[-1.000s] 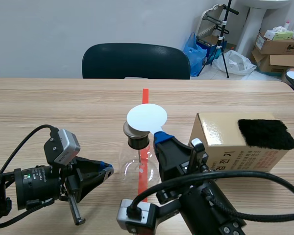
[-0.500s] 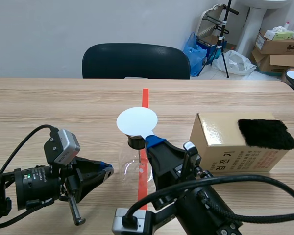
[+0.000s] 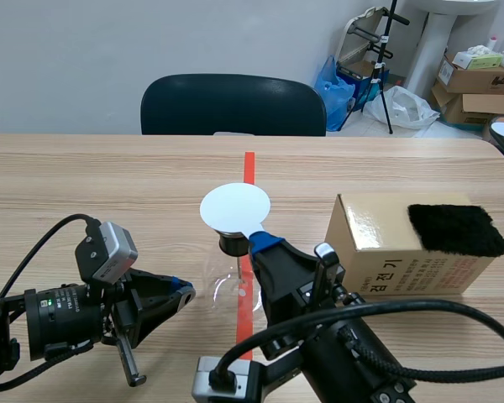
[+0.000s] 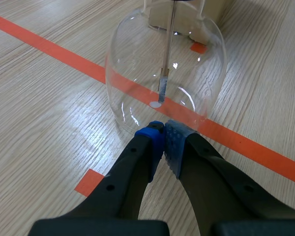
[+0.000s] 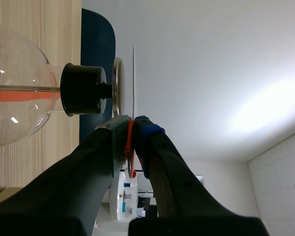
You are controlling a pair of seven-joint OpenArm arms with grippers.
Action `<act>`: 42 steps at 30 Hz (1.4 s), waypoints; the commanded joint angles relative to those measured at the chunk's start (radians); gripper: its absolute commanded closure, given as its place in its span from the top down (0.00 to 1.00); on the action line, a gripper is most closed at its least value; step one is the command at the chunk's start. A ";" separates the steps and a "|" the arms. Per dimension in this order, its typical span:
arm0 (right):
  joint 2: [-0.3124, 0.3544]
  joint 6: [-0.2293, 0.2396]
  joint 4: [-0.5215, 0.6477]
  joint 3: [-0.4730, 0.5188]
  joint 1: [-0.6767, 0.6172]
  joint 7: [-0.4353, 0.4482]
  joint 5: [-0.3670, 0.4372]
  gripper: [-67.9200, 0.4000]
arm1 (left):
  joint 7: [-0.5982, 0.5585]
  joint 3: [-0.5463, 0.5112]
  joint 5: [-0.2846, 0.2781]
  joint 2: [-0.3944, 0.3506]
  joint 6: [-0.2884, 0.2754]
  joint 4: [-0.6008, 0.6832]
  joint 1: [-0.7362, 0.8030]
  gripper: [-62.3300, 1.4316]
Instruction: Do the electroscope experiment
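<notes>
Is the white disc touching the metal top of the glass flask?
Apart. The right wrist view shows the white disc edge-on, with a thin gap between it and the metal top.

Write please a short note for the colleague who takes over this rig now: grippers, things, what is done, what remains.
Right gripper: shut on the handle of the white disc, which hangs flat just over the electroscope's metal top plate; the right wrist view shows a thin gap between them.
Left gripper: shut, empty, low beside the glass flask.
Cardboard box with the black cloth on top stands right of the flask.
Done: disc gripped and held over the plate. Whether it was rubbed, I cannot tell.
Remaining, probably: watch the strip inside the flask, then put the disc down.
</notes>
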 commanded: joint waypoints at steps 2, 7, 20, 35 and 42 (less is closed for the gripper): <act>0.005 -0.008 0.009 0.007 0.009 -0.007 -0.001 0.02 | -0.014 -0.010 -0.013 0.003 0.000 0.021 -0.003 0.08; 0.005 -0.008 0.009 0.007 0.009 -0.023 -0.001 0.02 | -0.014 -0.010 -0.013 0.003 0.000 0.021 -0.003 0.08; 0.005 -0.008 0.009 0.007 0.009 -0.308 -0.001 0.02 | -0.014 -0.010 -0.013 0.003 0.001 0.021 -0.003 0.08; 0.005 -0.008 0.009 0.007 0.009 -0.570 -0.001 0.02 | -0.014 -0.010 -0.013 0.005 0.001 0.021 -0.003 0.08; 0.005 -0.008 0.009 0.007 0.009 -0.612 -0.001 0.02 | -0.013 -0.010 -0.013 0.005 0.002 0.021 -0.003 0.08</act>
